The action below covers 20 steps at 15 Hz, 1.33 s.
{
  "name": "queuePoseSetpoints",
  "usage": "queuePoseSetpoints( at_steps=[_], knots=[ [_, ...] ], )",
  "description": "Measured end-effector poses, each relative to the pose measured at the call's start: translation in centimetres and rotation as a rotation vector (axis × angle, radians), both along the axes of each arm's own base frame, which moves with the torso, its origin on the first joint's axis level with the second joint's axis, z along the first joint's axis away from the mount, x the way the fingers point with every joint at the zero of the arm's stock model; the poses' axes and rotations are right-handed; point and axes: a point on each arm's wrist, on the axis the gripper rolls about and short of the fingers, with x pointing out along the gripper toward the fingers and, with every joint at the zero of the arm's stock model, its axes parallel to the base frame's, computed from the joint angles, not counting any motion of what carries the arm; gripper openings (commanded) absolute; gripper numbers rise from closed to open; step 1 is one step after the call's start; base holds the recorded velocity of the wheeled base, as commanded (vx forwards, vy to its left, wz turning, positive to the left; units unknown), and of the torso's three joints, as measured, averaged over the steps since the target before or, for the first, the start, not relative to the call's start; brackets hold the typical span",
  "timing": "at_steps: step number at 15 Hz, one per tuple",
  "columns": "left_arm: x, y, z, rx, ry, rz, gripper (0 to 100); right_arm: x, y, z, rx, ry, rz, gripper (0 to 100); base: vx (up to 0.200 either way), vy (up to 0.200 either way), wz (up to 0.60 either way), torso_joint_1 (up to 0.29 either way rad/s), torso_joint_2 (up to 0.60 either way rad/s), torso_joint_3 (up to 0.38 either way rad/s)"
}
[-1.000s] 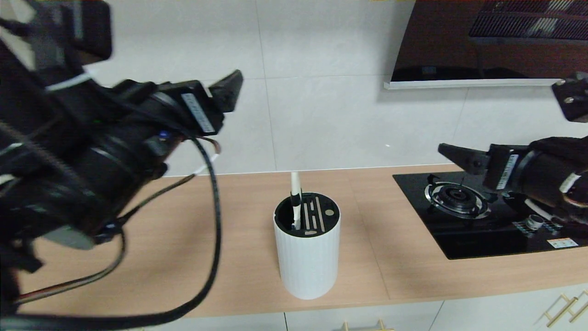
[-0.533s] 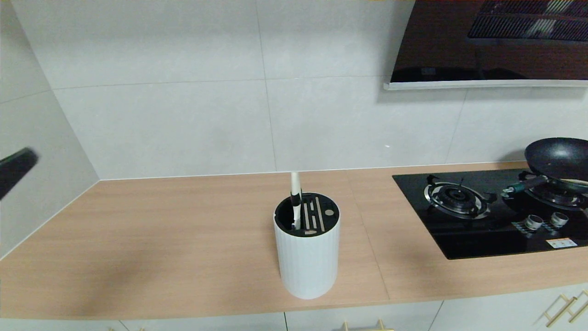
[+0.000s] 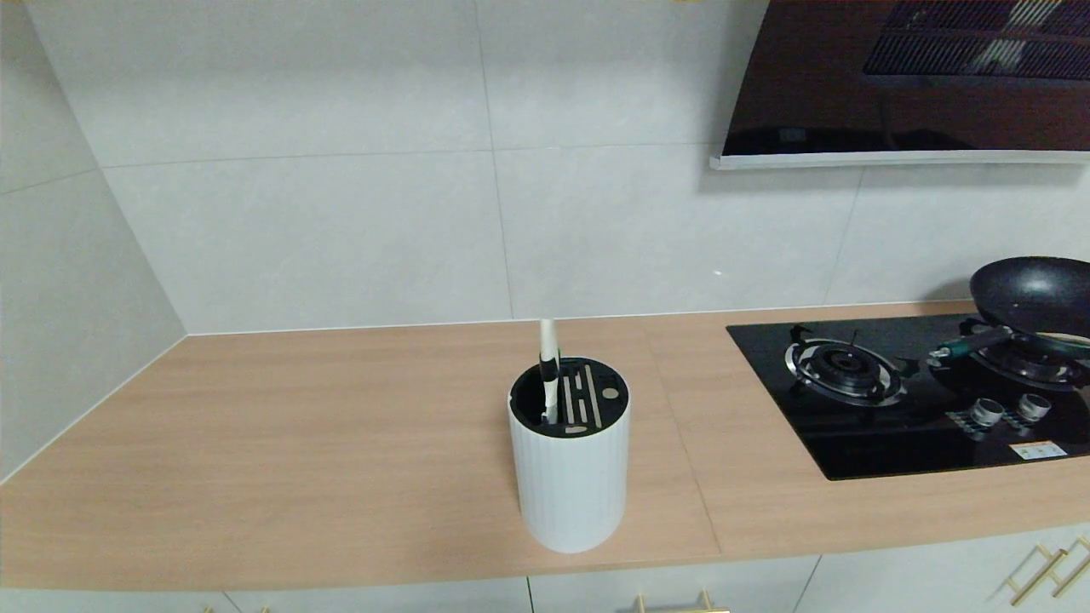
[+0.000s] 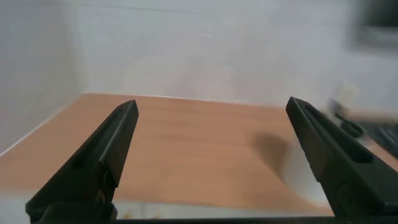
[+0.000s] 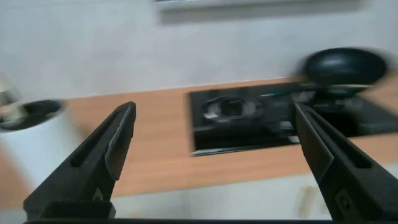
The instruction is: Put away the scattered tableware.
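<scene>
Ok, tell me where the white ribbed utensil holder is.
In the head view the white ribbed cylindrical utensil holder stands at the centre, near the front edge of the wooden counter, with the black gas hob to its right.

One desk [image 3: 298, 443] is counted, running across the lower half of the head view. On it, at the centre, one white ribbed holder [image 3: 569, 477] is seen, and one utensil [image 3: 548, 366] is counted standing in it. In the holder's dark lid what appear to be three narrow slots are made out, though they are small. At the right of the frame one black hob [image 3: 894, 443] is counted, with two burners [image 3: 843, 364] and two knobs [image 3: 988, 411]. One black pan [image 3: 1035, 294] is counted at the right edge, and one hood [image 3: 903, 85] at the upper right. Two end effectors are counted, the left end effector [image 4: 211, 106] and the right end effector [image 5: 214, 109], each with two fingers spread apart.
</scene>
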Motion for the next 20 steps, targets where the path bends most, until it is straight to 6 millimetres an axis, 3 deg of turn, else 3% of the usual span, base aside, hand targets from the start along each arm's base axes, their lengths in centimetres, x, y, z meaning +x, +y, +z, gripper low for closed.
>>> queuePoseSetpoints(
  at_steps=[3, 7, 10, 12, 16, 20],
  knots=[
    [-0.4, -0.6, -1.7, 0.002, -0.001, 0.089, 100, -0.3, 0.1, -2.7, 0.01, 0.006, -0.079, 100, 0.0, 0.0, 0.0, 0.0, 0.0, 0.0],
    [1.2, -1.0, -6.3, 0.031, 0.064, 0.166, 100, 1.2, 0.1, -6.2, 0.01, 0.045, -0.084, 100, 0.0, 0.0, 0.0, 0.0, 0.0, 0.0],
    [3.0, -1.3, -9.8, 0.083, 0.104, 0.086, 100, 2.7, 0.4, -9.2, -0.007, 0.08, 0.052, 100, 0.0, 0.0, 0.0, 0.0, 0.0, 0.0],
    [3.5, -1.4, -11.5, 0.104, 0.176, 0.032, 100, 3.0, 0.5, -10.0, -0.009, 0.109, 0.079, 100, 0.0, 0.0, 0.0, 0.0, 0.0, 0.0],
    [3.7, -1.7, -12.2, 0.116, 0.21, -0.118, 100, 3.0, 0.5, -10.7, -0.012, 0.16, 0.104, 100, 0.0, 0.0, 0.0, 0.0, 0.0, 0.0],
    [3.7, -1.8, -12.3, 0.12, 0.218, -0.143, 100, 3.1, 0.6, -10.8, -0.013, 0.164, 0.13, 100, 0.0, 0.0, 0.0, 0.0, 0.0, 0.0]
  ],
)
